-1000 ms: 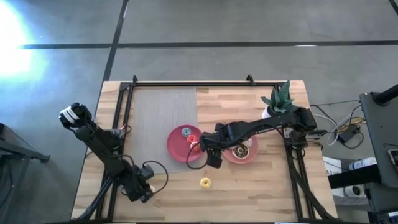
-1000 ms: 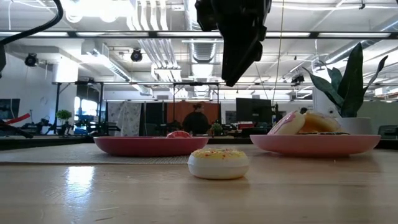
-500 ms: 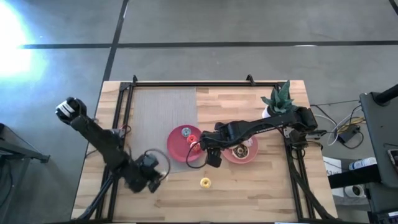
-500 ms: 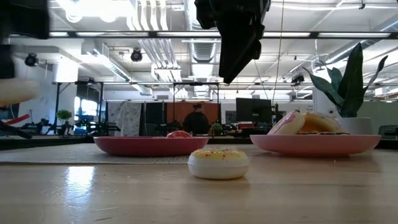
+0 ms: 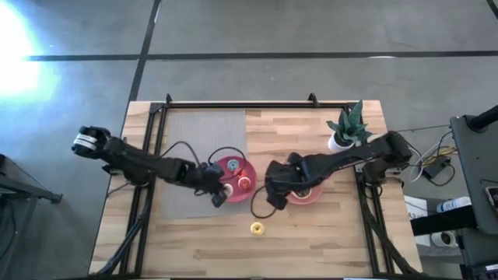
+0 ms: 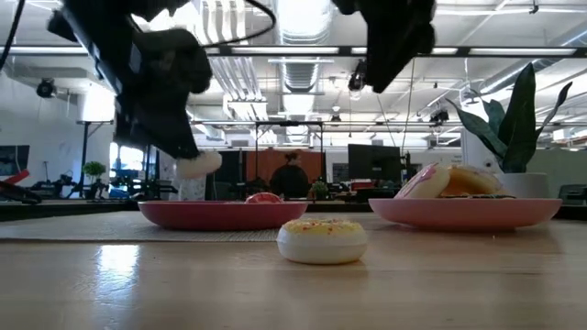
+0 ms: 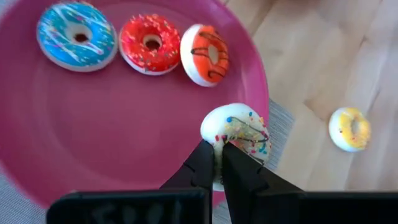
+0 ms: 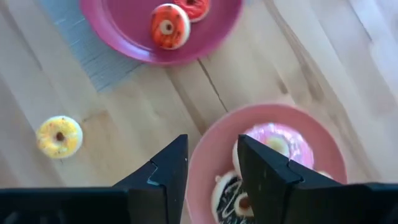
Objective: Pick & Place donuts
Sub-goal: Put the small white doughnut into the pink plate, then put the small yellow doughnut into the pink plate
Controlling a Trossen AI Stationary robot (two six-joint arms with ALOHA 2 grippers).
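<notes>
My left gripper (image 7: 217, 152) is shut on a cream sprinkled donut (image 7: 239, 134), just above the near rim of the red plate (image 5: 233, 165). Blue (image 7: 76, 34) and red donuts lie flat on that plate, and an orange one leans against the red one. A yellow donut (image 5: 257, 228) rests flat on the bare wood nearer the front edge. My right gripper (image 8: 212, 149) is open and holds nothing. It hovers over the left rim of the pink plate (image 8: 211, 143), which carries a pink-frosted donut (image 8: 277, 143) and a dark brown one (image 8: 239, 199). My left gripper pinches the cream donut by its rim (image 7: 219, 138) between the two fingertips. The fingers (image 6: 170, 110) slant down from the table's left side. The donut (image 6: 197, 165) hangs at their lower end, lifted clear above the red plate (image 6: 220, 213).
A grey mat (image 5: 198, 148) lies under the red plate's left half. A potted plant (image 5: 348, 124) stands at the far right, behind the pink plate. Black frame rails run along the table's left, far and right edges. Bare wood stretches along the near edge.
My left arm has swung from the table's near left corner rightward to the red plate, carrying the cream donut with it. My right gripper has shifted right, from the red plate's right edge to the pink plate's left rim.
</notes>
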